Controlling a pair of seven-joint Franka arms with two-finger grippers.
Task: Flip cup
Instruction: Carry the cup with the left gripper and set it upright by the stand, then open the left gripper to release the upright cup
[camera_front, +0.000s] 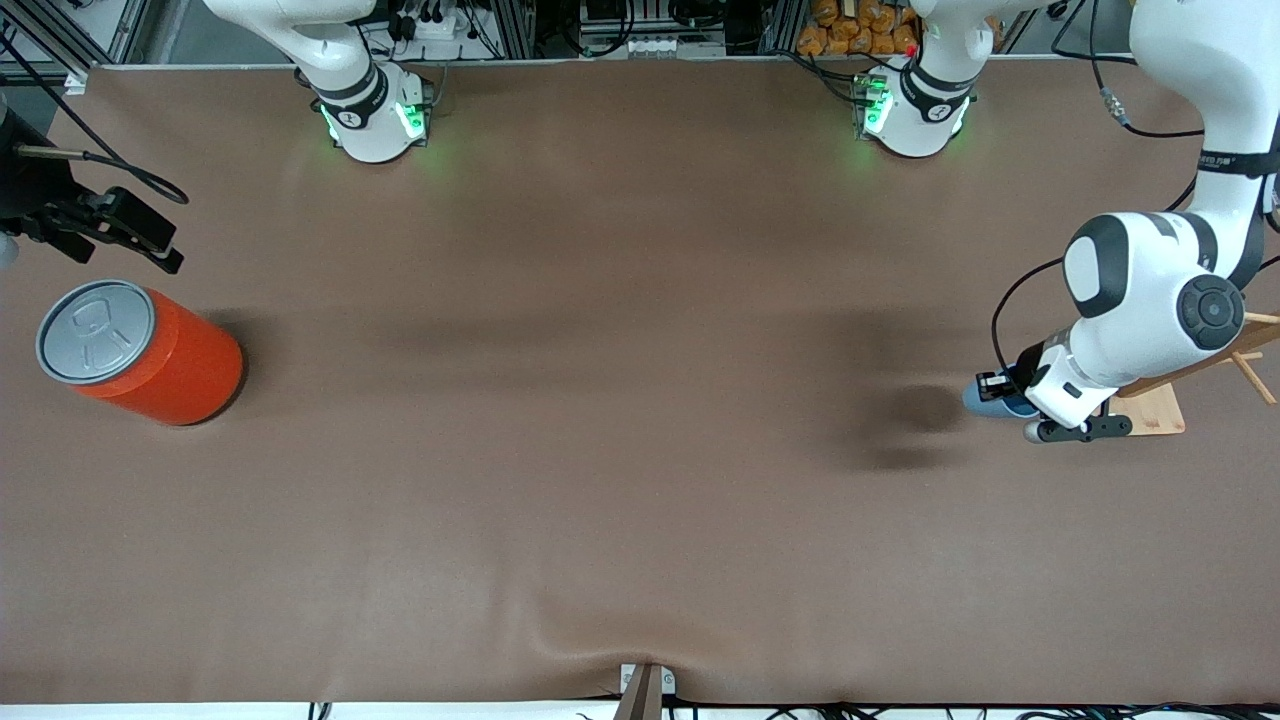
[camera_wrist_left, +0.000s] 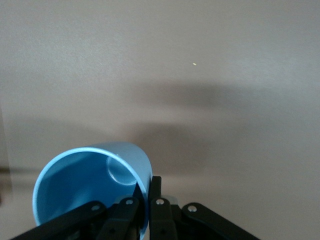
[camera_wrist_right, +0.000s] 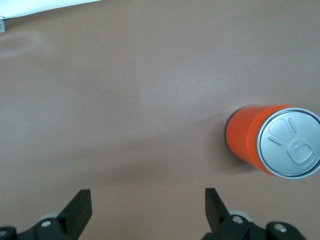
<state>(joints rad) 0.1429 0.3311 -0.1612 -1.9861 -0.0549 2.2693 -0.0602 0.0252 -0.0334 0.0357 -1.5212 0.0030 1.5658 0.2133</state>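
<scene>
The light-blue cup (camera_wrist_left: 85, 175) is held with its mouth up, and its darker inside shows in the left wrist view. My left gripper (camera_wrist_left: 148, 197) is shut on the cup's rim, with one finger inside the wall and one outside. From the front, the cup (camera_front: 988, 402) peeks out under the left gripper (camera_front: 1002, 386), above the table at the left arm's end. A shadow lies on the mat beside it. My right gripper (camera_wrist_right: 147, 205) is open with nothing between its fingers. It hangs over the right arm's end of the table (camera_front: 150, 245), close to the orange can.
A large orange can (camera_front: 150, 355) with a grey lid stands at the right arm's end of the table and also shows as the orange can (camera_wrist_right: 272, 140) in the right wrist view. A wooden stand (camera_front: 1160, 405) sits under the left arm. Brown mat (camera_front: 600, 400) covers the table.
</scene>
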